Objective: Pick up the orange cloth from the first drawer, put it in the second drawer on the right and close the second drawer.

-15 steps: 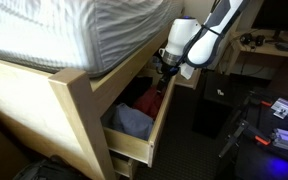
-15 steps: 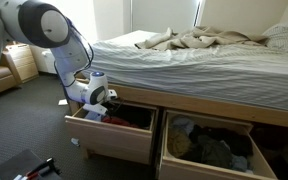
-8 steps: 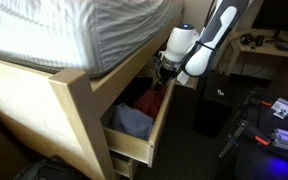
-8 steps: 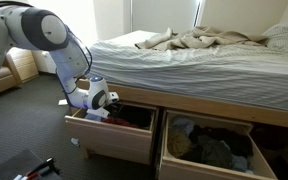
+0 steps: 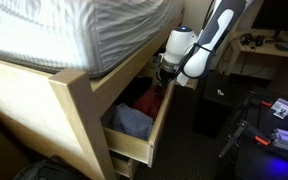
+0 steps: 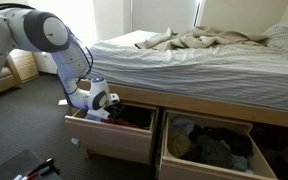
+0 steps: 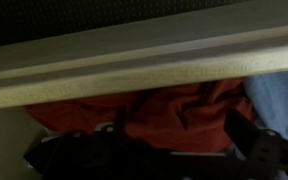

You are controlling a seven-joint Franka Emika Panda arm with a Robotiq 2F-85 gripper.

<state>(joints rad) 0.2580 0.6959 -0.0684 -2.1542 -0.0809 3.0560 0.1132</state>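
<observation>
- Reach step: the orange cloth (image 7: pixel 184 112) lies in the first drawer (image 6: pixel 109 140), just ahead of the tool (image 7: pixel 164 150), whose jaws look apart and empty.
- The next move probably calls for lowering into the open drawer and clamping the cloth.

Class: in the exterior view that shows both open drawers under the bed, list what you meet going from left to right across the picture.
cabinet → claw → orange cloth → right drawer
</observation>
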